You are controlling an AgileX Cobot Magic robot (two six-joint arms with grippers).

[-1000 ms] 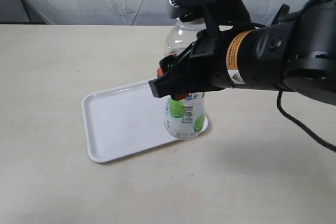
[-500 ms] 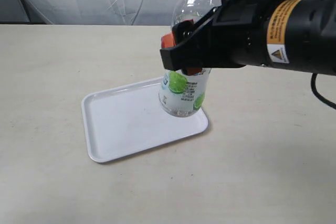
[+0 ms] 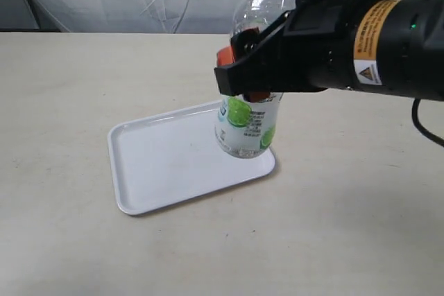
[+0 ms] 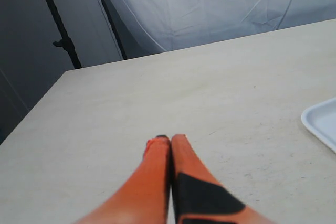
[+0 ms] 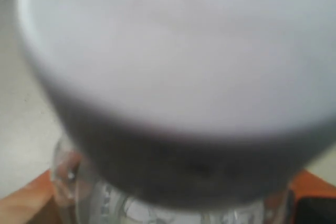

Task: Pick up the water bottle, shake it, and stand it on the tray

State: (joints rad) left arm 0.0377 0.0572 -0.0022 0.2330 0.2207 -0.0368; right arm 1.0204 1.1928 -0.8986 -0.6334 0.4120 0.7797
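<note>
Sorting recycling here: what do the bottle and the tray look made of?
The water bottle looks like clear plastic: see-through wall, printed label. The tray seems smooth white plastic, faintly glossy, with a moulded rounded rim.

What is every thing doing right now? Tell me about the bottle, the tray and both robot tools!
Small clear plastic water bottle with a white-and-green label: gripped, held up over the tray's corner, tilted.
White screw cap: on the bottle.
Flat white rectangular plastic tray: lying flat on the table, nothing standing on it.
Right tool: shut on the bottle.
Left tool: shut, empty, above the table.
</note>
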